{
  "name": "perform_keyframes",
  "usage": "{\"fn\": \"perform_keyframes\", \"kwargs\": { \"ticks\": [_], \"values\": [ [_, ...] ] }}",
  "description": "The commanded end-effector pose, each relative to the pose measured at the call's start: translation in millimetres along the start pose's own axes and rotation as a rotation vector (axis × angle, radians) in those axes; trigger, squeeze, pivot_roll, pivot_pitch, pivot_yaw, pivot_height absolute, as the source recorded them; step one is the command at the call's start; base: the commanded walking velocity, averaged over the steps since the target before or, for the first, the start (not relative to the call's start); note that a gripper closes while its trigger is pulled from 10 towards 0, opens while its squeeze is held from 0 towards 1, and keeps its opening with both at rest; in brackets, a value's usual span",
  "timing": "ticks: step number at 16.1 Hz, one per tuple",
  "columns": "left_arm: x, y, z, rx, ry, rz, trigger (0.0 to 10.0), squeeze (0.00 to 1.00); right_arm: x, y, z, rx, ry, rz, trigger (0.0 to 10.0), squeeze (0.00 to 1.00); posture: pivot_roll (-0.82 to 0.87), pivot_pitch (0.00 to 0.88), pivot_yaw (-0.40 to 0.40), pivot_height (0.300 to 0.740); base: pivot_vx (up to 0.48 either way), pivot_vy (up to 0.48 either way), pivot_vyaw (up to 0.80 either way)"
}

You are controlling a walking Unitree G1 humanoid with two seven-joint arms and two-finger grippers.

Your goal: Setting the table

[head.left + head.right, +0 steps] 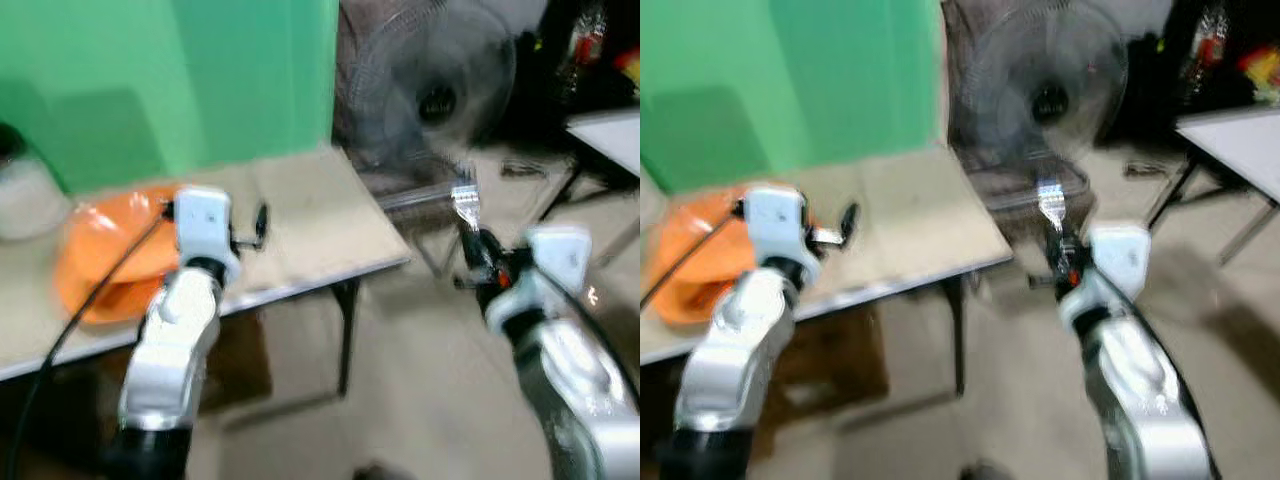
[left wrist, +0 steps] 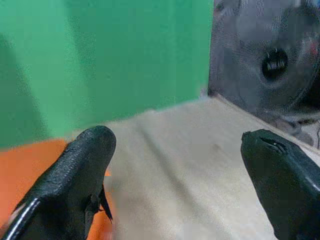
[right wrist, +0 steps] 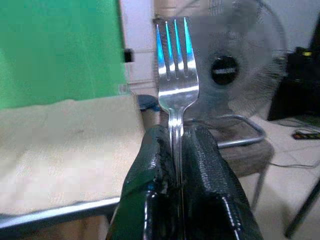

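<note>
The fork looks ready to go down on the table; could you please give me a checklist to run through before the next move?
1. Fork clamped in right gripper, tines out: ok.
2. Right gripper over the table: not ok, it is off the table's edge, in front of the fan.
3. Bare tabletop beside the orange plate: ok.
4. Left gripper open, holding nothing, over the table: ok.
5. Views sharp: not ok, head views blurred.

Table (image 1: 330, 225): tan top, pale edge, dark legs, runs from left edge of the frame to about centre, backed by a green wall. Orange plate (image 1: 100, 255) lies on it at left-centre. A whitish container (image 1: 28, 195) stands on it at the far left, just beside the plate, too blurred to identify. Second table (image 1: 610, 135), white top, at the right edge.
</note>
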State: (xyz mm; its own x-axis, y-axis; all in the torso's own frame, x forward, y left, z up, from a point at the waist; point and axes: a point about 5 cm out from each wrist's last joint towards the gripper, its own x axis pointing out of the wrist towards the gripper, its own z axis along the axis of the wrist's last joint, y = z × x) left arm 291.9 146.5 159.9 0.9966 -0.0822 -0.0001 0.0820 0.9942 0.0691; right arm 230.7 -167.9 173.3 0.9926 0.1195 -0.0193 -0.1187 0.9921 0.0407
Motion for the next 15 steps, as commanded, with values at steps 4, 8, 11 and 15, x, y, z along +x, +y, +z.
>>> {"fn": "perform_keyframes", "kwargs": {
  "ticks": [4,8,11,15],
  "values": [
    [4.3,-1.7,6.6,0.013,-0.019,-0.011,10.0,0.0,-4.1,-5.0,0.6,0.013,0.0,-0.044,10.0,0.0,-0.08,0.0,0.032,0.74,0.0,-0.34,-0.54],
    [6.9,-3.6,7.7,0.013,-0.026,-0.014,10.0,0.0,-3.6,-6.0,1.7,0.01,-0.007,-0.045,10.0,0.0,-0.08,0.0,0.035,0.74,0.0,-0.433,-0.55],
    [8.7,-6.2,8.7,0.011,-0.03,-0.026,10.0,0.0,-3.3,-6.6,1.3,0.009,-0.008,-0.051,10.0,0.0,-0.08,0.0,0.038,0.74,0.0,-0.465,-0.55],
    [11.6,-8.5,10.0,0.02,-0.036,-0.045,10.0,0.0,-4.6,-8.1,1.1,0.015,-0.01,-0.069,10.0,0.0,-0.08,0.0,0.04,0.74,0.0,-0.466,-0.55]
  ]
}}
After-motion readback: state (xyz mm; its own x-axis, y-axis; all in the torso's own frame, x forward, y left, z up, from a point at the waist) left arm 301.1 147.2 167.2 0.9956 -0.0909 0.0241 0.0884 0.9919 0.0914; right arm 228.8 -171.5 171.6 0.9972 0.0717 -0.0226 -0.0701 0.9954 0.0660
